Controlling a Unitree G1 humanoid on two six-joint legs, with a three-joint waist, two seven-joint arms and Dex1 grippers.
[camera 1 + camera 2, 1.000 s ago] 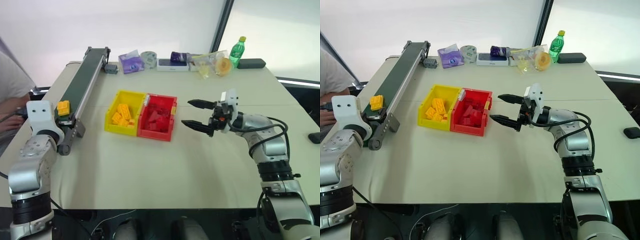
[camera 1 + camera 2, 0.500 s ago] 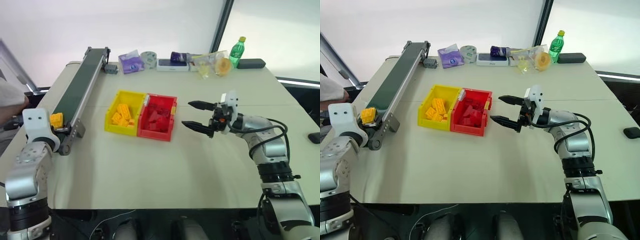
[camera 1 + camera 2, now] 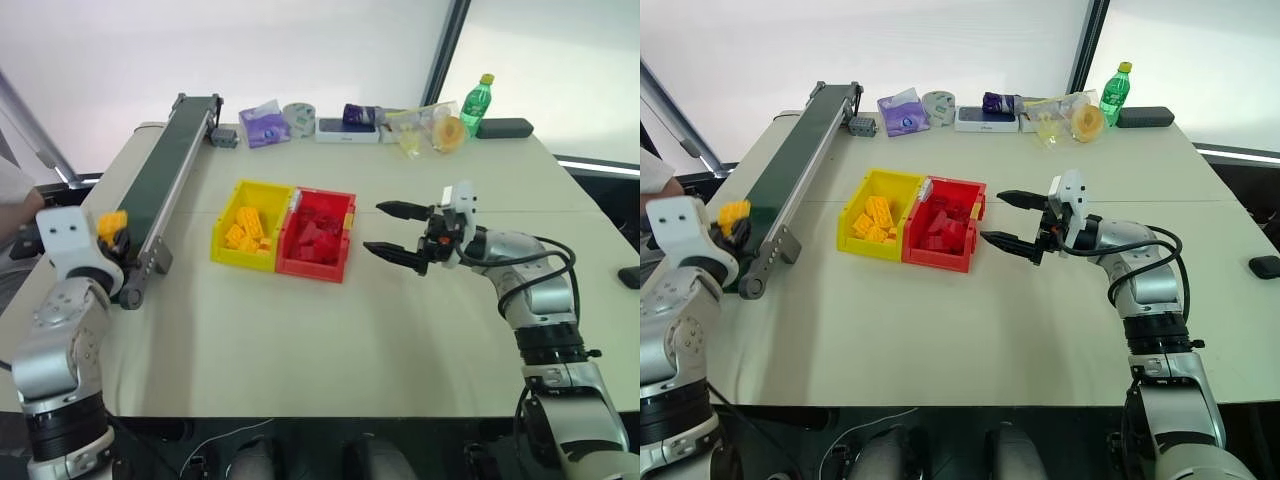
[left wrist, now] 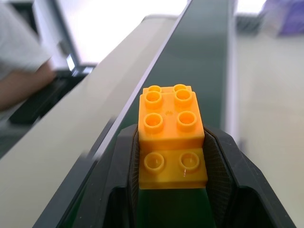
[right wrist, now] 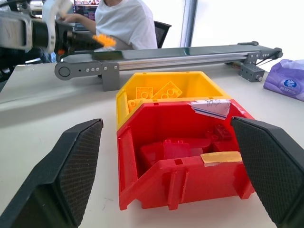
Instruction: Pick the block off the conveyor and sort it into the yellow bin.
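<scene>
**Block gripped above the belt's near end**

The block (image 4: 171, 137) sits clamped in the left hand (image 4: 172, 190), over the conveyor (image 3: 165, 175). The yellow bin (image 3: 222, 252) stands beside it on the surface (image 3: 350, 330). The right hand (image 3: 392, 230) hangs spread wide, empty.

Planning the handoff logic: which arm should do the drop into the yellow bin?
Left. Its pincer is already shut on the block over the conveyor. The right pincer is open and empty beside the red bin, with that bin between it and the yellow bin.
</scene>
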